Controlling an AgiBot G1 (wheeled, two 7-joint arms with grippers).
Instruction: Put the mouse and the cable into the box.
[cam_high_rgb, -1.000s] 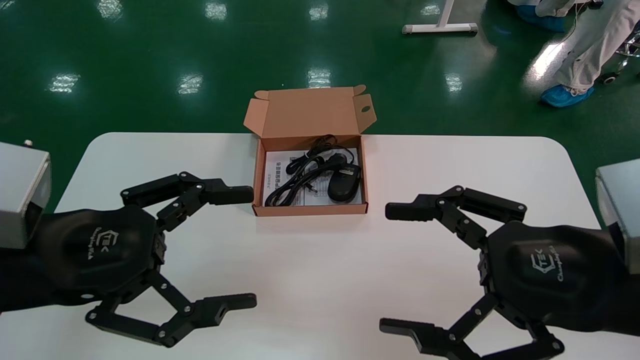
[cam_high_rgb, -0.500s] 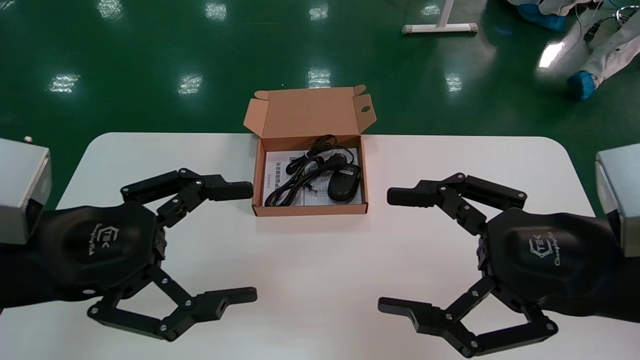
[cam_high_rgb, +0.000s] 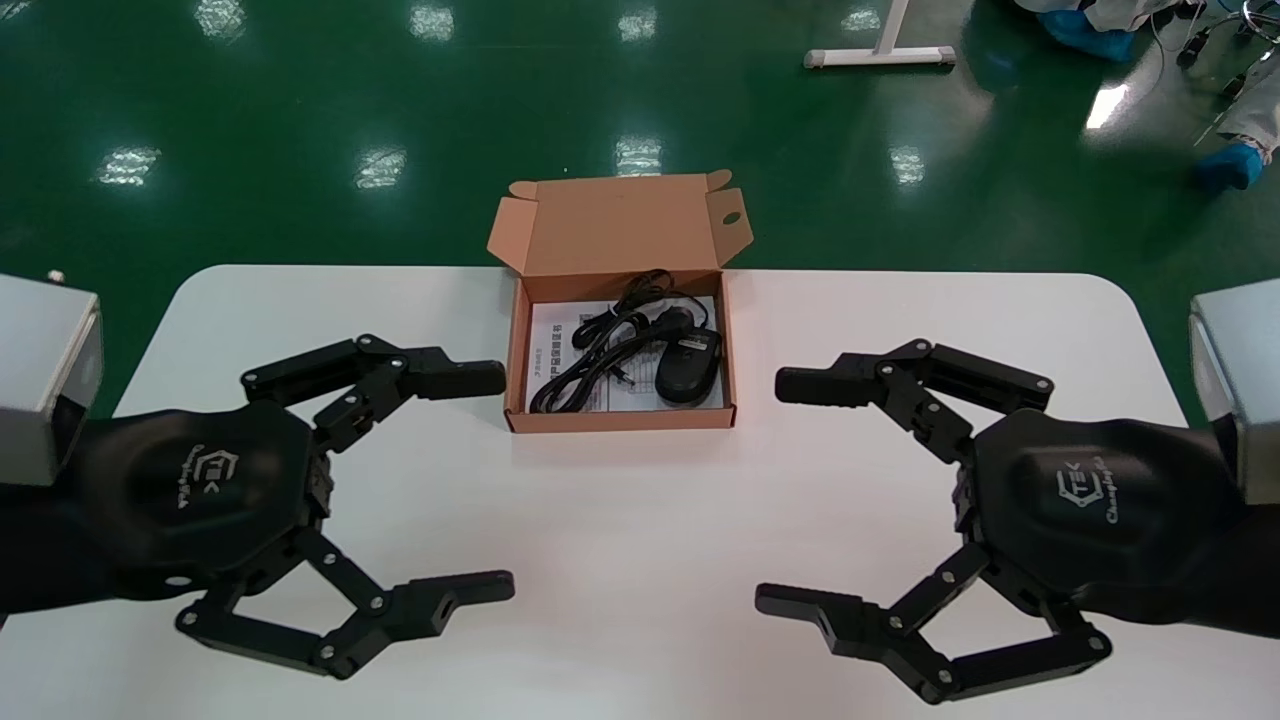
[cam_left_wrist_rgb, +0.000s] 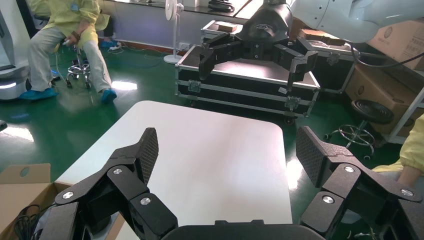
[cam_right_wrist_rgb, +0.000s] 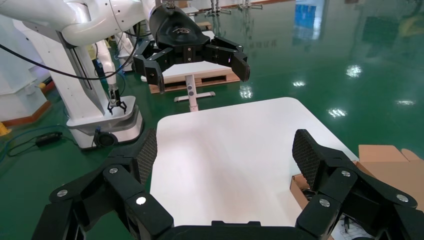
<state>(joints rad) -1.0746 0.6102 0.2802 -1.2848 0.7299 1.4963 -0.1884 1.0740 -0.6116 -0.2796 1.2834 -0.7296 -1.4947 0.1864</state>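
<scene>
Cardboard box with mouse, cable, between spread left tool, right tool

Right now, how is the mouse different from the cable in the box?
The mouse is one rounded lump; the cable is thin and looped. The mouse sits at the box's right side; the cable sprawls across its middle and left. Both are black and lie inside the open box.
</scene>
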